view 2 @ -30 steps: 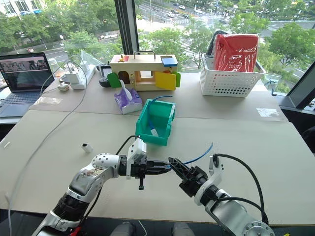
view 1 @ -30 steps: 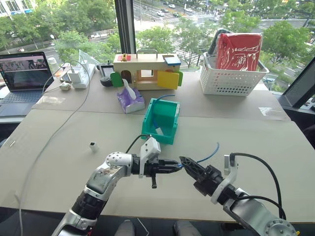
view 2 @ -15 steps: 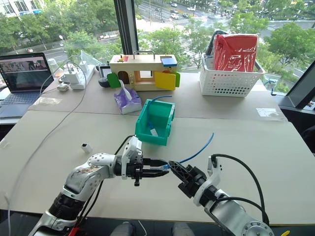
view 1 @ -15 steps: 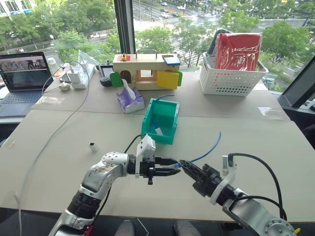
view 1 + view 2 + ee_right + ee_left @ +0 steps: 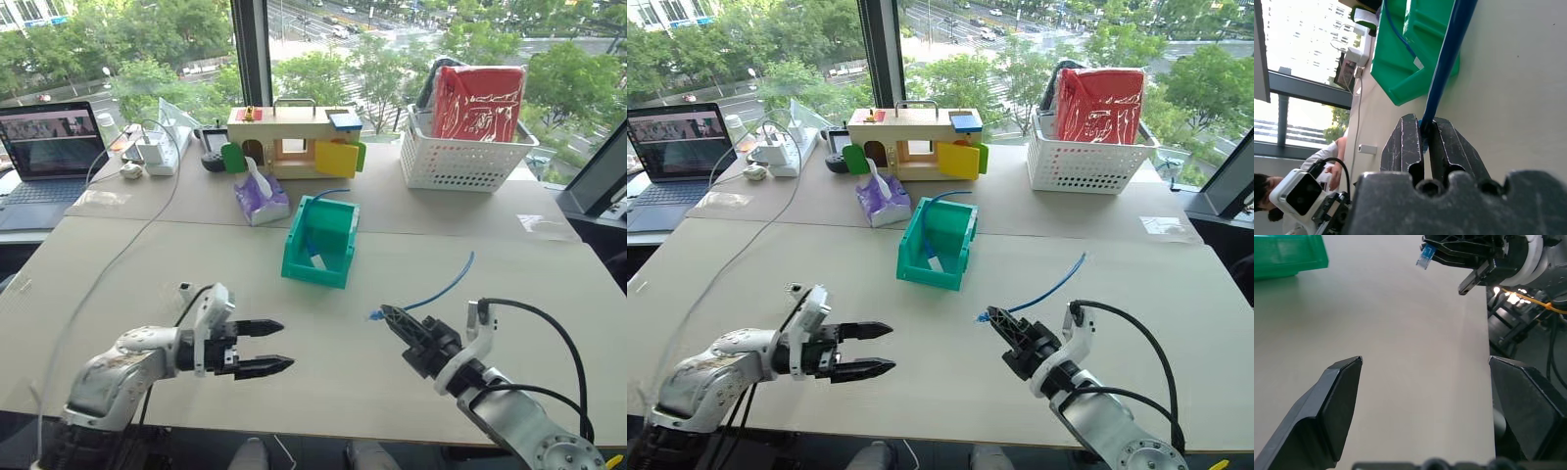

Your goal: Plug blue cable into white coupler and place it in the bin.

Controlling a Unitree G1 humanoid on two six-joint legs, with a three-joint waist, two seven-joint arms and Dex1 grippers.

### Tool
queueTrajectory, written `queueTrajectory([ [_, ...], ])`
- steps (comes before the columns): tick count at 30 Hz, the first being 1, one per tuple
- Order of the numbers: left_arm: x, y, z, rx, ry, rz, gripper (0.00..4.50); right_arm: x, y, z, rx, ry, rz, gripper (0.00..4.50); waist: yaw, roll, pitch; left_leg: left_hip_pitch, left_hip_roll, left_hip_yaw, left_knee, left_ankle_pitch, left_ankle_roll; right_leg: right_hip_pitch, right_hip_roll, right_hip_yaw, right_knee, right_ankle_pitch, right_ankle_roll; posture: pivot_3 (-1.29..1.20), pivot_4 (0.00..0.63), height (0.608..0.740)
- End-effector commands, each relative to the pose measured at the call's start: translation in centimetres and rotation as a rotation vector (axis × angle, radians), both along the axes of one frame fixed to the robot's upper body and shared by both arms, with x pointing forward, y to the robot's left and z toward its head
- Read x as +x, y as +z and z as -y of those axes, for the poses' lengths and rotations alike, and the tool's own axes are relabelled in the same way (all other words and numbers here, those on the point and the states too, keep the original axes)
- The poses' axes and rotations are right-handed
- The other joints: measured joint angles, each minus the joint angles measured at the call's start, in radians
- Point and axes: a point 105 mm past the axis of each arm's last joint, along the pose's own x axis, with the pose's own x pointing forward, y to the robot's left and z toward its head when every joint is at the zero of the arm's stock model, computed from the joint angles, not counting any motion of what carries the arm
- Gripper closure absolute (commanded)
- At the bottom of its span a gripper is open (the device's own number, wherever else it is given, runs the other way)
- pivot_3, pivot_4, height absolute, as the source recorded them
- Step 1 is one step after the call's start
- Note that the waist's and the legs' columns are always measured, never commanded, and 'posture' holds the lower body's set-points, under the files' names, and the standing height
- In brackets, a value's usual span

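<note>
Plugging not yet done, held cable not binned. Green bin [image 5: 318,240] at frame centre, without the joined pair. Left gripper [image 5: 287,345], lower left, spread wide and empty. Right gripper [image 5: 389,315], lower right, clamped on cable [image 5: 436,291] just behind its plug, cord trailing up and right. Coupler [image 5: 184,290] lying loose at centre left, just beyond the left gripper. Left to do: pick-up, mating, drop-off. Beige table [image 5: 509,255], clutter along the far edge, under wide windows [image 5: 147,49].

No text, label, brand or number can be read anywhere.
</note>
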Motion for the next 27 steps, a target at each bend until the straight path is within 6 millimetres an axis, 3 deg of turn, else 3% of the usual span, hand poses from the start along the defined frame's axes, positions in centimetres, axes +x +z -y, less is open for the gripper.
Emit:
queueTrajectory([
  [1,0.7,-0.2,-3.2,0.055,0.243,0.107,0.06,0.5,1.1,-0.5,-0.019,0.043,0.062,4.5,0.0,0.0,0.0,0.0,0.0,0.0,-0.001,0.0,0.0,0.0,0.0,0.0,0.0,0.0,-0.001,0.0,0.15,0.734],
  [5,0.8,-2.1,-7.6,0.076,0.488,0.1,0.06,0.7,1.1,-1.7,-0.071,0.142,0.085,4.5,0.002,0.0,0.0,0.002,0.001,0.0,-0.001,0.0,0.0,0.0,0.0,-0.001,0.0,0.0,-0.002,0.0,0.15,0.734],
  [10,0.2,-3.7,-11.6,0.171,0.689,0.184,0.06,1.4,0.8,-2.1,-0.073,0.185,0.09,4.5,0.004,0.0,-0.001,0.002,0.001,0.0,-0.001,0.0,0.0,0.001,0.0,-0.002,0.0,0.0,-0.003,0.0,0.15,0.734],
  [19,4.9,-3.3,-12.7,0.156,0.946,0.297,0.06,1.3,0.7,-3.1,-0.085,0.23,0.108,4.5,0.005,0.001,-0.002,0.004,0.002,0.0,-0.001,0.001,0.0,0.003,0.0,-0.004,0.001,-0.001,-0.001,0.0,0.15,0.734],
  [27,7.8,-3.8,-12.1,0.236,0.924,0.363,0.06,1.3,0.5,-3.1,-0.097,0.218,0.104,4.5,0.013,0.005,-0.004,0.004,0.001,0.0,-0.001,0.001,0.0,0.003,0.0,-0.004,0.001,0.0,-0.002,0.0,0.15,0.734],
])
